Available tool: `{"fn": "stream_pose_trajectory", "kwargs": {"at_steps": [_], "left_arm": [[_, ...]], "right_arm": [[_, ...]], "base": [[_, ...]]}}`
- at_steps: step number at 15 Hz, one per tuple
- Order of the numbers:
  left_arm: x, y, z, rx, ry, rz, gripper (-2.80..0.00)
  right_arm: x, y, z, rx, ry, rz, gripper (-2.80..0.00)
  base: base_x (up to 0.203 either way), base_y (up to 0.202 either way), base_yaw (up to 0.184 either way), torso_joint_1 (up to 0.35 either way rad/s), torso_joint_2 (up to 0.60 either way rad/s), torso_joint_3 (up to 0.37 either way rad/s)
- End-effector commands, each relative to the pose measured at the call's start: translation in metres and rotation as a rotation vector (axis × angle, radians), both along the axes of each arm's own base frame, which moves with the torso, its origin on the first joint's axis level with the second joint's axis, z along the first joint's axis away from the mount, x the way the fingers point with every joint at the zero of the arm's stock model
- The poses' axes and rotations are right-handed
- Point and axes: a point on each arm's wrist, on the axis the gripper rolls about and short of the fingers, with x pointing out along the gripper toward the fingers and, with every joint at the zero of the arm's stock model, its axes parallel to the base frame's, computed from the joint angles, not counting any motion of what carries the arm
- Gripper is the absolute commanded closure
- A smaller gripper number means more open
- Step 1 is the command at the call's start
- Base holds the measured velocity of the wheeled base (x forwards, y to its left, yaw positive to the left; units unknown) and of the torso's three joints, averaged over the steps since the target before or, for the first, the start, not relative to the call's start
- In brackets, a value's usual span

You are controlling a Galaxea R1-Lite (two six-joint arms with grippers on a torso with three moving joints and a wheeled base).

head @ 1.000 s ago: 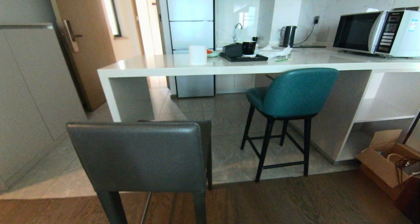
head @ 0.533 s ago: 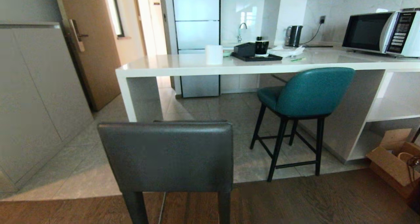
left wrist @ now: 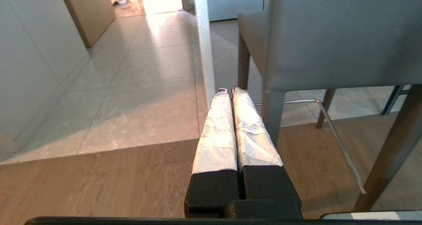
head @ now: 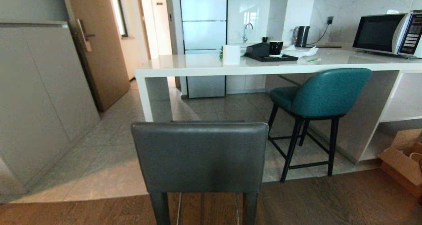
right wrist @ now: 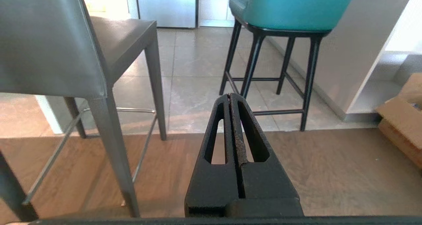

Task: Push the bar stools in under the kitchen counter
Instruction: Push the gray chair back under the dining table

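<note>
Grey bar stool [head: 200,157] stands nearest, its square leather back facing the robot and filling the low centre of the head view, its dark legs on the wooden floor [head: 329,202] just short of the tiled floor [head: 108,152], well clear of the counter edge. Neither arm shows in the head view. The left gripper [left wrist: 229,92] hangs low beside the stool's left rear leg, its paper-wrapped fingers [left wrist: 217,132] pressed together on nothing; the right gripper [right wrist: 229,95] hangs low to the stool's right, its black fingers likewise closed and empty. Farther off and to the right, the teal bar stool [head: 316,93] stands on the tiles with its seat tucked partly beneath the kitchen counter [head: 204,68], its rounded back just below the slab's edge. On the counter sit a white roll [head: 231,54], a black tray [head: 273,57] with a dark mug [head: 276,48], a kettle [head: 302,36] and a microwave [head: 389,33]. A cardboard box [head: 400,162] lies by the open shelves [head: 400,109] at right.
</note>
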Motion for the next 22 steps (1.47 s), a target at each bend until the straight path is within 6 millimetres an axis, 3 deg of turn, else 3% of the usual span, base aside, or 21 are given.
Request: {"fn": "stream_pose_trajectory", "kwargs": {"at_steps": [1,4,7,9,12,14,17,19,22], "left_arm": [[0.000,0.000,0.000,0.010,-0.002,0.000,0.00],[-0.001,-0.001,0.004,0.098,-0.027,-0.040,0.00],[0.001,-0.002,0.045,0.033,-0.039,-0.097,0.00],[0.030,-0.003,0.079,-0.031,0.041,-0.113,0.00],[0.110,-0.003,0.096,-0.077,0.172,-0.126,0.00],[0.170,-0.005,0.083,-0.079,0.225,-0.138,0.00],[0.246,-0.008,0.039,-0.064,0.253,-0.138,0.00],[0.275,-0.011,0.016,-0.057,0.203,-0.136,0.00],[0.293,-0.019,0.016,-0.054,0.079,-0.156,0.00]], "right_arm": [[-0.001,0.000,0.003,0.003,-0.015,0.005,0.00],[-0.002,0.001,0.029,0.008,-0.043,0.036,0.00],[0.013,0.001,0.059,0.046,-0.013,0.051,0.00],[0.036,0.001,0.075,0.053,0.020,0.064,0.00],[0.090,0.003,0.095,0.051,0.067,0.097,0.00],[0.131,0.005,0.099,0.016,0.066,0.118,0.00],[0.184,0.017,0.093,-0.041,0.032,0.189,0.00],[0.210,0.029,0.082,-0.058,0.029,0.223,0.00],[0.234,0.058,0.063,-0.057,0.022,0.297,0.00]], "base": [[0.000,0.000,0.000,0.000,0.00,0.000],[0.000,0.000,0.000,0.000,0.00,0.000],[0.000,0.000,0.000,0.000,0.00,0.000],[0.000,0.000,0.000,0.000,0.00,0.000],[0.000,0.000,0.000,0.000,0.00,0.000],[0.000,0.000,0.000,0.000,0.00,0.000],[0.000,0.000,0.000,0.000,0.00,0.000],[0.000,0.000,0.000,0.000,0.00,0.000],[0.000,0.000,0.000,0.000,0.00,0.000]]}}
